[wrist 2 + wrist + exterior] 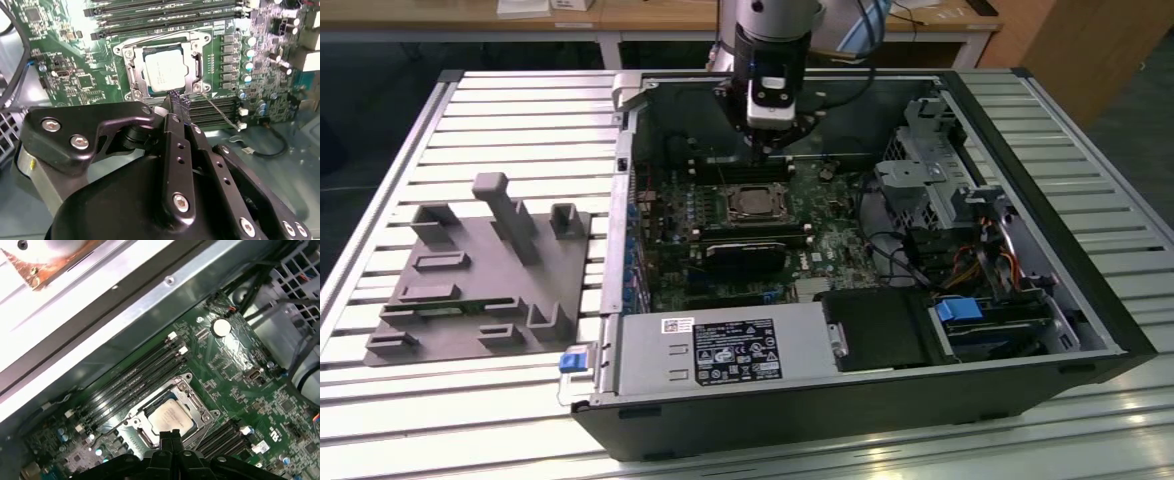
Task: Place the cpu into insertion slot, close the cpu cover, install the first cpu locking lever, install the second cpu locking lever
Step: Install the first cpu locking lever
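Note:
The cpu (750,203) (164,70) (171,416), a small silvery square, lies flat in the insertion slot (196,89) on the green motherboard. The cpu cover (134,72) (186,391), a thin metal frame, lies down around it. One thin wire locking lever (222,112) slants away from a socket corner. Another locking lever (150,39) runs along the socket's side. My gripper (767,142) (179,102) (170,437) hangs just above the socket's edge. Its black fingers are shut together with nothing between them.
The open computer case (1067,250) walls in the motherboard. A black fan shroud (747,255) sits beside the socket, with memory slots (150,15) on the other side. Drive cage and cables (947,220) stand at the exterior view's right, a grey fixture block (480,270) at its left.

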Robot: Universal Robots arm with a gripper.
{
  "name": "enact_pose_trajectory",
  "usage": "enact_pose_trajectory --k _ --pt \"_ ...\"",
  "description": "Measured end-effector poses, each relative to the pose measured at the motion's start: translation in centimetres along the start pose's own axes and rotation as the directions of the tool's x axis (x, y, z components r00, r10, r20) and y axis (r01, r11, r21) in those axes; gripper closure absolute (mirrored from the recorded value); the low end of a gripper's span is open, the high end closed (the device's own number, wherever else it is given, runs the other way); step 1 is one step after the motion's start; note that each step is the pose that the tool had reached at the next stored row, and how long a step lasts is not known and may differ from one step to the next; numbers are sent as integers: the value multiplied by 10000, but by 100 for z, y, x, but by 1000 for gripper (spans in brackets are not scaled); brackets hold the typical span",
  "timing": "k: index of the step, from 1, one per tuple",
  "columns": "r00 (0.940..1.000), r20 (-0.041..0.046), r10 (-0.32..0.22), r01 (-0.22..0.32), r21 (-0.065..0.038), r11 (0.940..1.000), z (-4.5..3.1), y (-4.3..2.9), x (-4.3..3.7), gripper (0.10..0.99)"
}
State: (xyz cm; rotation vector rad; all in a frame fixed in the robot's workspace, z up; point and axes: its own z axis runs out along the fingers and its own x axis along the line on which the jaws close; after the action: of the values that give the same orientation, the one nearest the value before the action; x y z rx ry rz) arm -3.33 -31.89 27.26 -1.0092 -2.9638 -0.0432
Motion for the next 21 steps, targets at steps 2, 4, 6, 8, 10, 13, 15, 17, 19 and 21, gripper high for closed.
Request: enact_pose_trajectory --k 2,4,6,8,10,13,15,17,19,21 --pt "9997 -2 -227 227 1 9997 0 -1 0 980" --pt "9990 -6 -452 452 5 9990 0 -1 0 980" --pt "9976 -11 -687 687 9 9976 0 -1 1 980" --pt "9960 -16 -891 891 12 9960 0 -1 1 980" --pt "9941 -21 -1084 1085 15 9941 0 -1 1 980" --pt "9901 -26 -1401 1401 18 9901 0 -2 0 980" --pt "9868 -32 -1622 1622 23 9868 0 -2 0 980" --pt "9824 -38 -1867 1867 27 9824 1 -2 0 980" --pt "9755 -47 -2202 2202 30 9755 2 -2 0 980" --pt "9665 -57 -2567 2567 35 9665 4 -2 0 980"
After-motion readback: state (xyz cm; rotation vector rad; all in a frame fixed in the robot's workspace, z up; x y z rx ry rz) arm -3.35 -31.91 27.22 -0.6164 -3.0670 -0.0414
